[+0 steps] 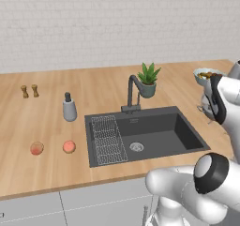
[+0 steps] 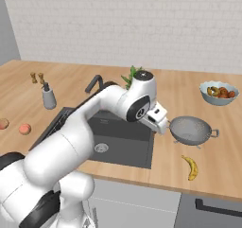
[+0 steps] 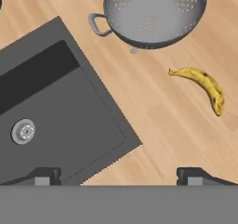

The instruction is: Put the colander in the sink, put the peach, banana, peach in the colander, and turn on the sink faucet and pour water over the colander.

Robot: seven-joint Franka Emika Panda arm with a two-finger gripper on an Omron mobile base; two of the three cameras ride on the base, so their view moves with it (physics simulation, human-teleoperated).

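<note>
- Tool [image 3: 118, 174] jaws wide, empty — colander [image 3: 153, 14] lies at twelve o'clock in the hand view; handle [image 3: 97, 25] toward eleven.
- Sink [image 3: 51, 111] at nine; colander on the counter [image 3: 158, 125].

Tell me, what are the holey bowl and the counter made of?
The colander looks like metal: silvery-grey, smooth, faintly shiny, punched with clusters of tiny holes. The counter looks like wood: light tan with long grain lines, matte. Both are rendered, so that's only how they look.
</note>
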